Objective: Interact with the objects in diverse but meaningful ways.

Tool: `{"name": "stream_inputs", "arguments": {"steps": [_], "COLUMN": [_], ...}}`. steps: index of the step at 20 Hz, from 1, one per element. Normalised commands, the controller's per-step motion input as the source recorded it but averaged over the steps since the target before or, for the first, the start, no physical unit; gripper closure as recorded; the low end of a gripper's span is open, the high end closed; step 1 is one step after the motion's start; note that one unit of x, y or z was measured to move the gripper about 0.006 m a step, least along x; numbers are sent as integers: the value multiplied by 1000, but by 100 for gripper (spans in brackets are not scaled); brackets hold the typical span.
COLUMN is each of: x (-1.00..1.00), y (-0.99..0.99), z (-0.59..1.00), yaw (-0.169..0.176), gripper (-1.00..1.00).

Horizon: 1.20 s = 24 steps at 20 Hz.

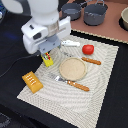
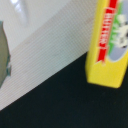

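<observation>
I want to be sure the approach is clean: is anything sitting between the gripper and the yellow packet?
Nothing visible does. In the exterior view the gripper is directly above the yellow packet, which lies flat at the placemat's edge. The wrist view shows the packet unobstructed. The tan plate lies off to the side.

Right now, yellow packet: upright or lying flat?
Lying flat. The yellow packet lies flat below the gripper; whether it touches the placemat cannot tell.
</observation>
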Motion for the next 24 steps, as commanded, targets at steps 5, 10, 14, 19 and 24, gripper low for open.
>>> {"name": "stream_inputs", "arguments": {"steps": [5, 10, 14, 19, 24], "x": [413, 511, 732, 543, 237], "y": [520, 85, -183, -41, 162], "z": [63, -50, -55, -290, -487], "yaw": [189, 158, 20, 4, 28], "gripper": [-100, -100, -100, -100, -100]}}
